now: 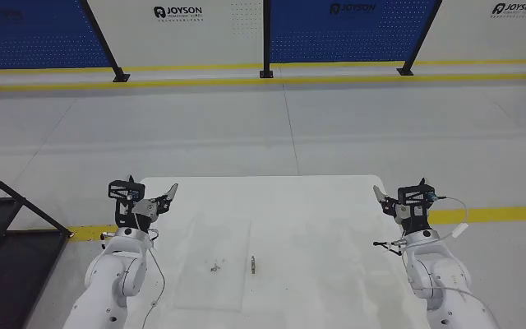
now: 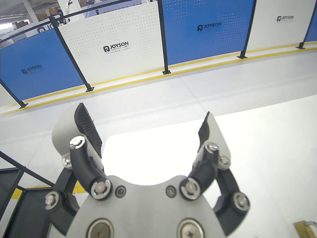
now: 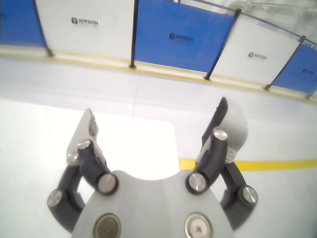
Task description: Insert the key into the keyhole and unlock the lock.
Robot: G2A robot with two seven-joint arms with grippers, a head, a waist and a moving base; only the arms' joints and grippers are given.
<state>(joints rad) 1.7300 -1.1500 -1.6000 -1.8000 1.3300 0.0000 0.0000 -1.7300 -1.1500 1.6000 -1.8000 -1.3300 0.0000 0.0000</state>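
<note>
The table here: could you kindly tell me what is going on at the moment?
Nothing is being handled yet. The left gripper and the right gripper hang near the far corners of the table, fingers open and empty. A small metal piece and a slimmer piece lie apart near its front, too small to tell key from lock.

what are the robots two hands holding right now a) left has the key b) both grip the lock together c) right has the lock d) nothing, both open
d: the left hand and the right hand are both spread open with nothing between the fingers, while the small tangled metal piece and the narrow metal piece lie apart from them on the white table.
</note>
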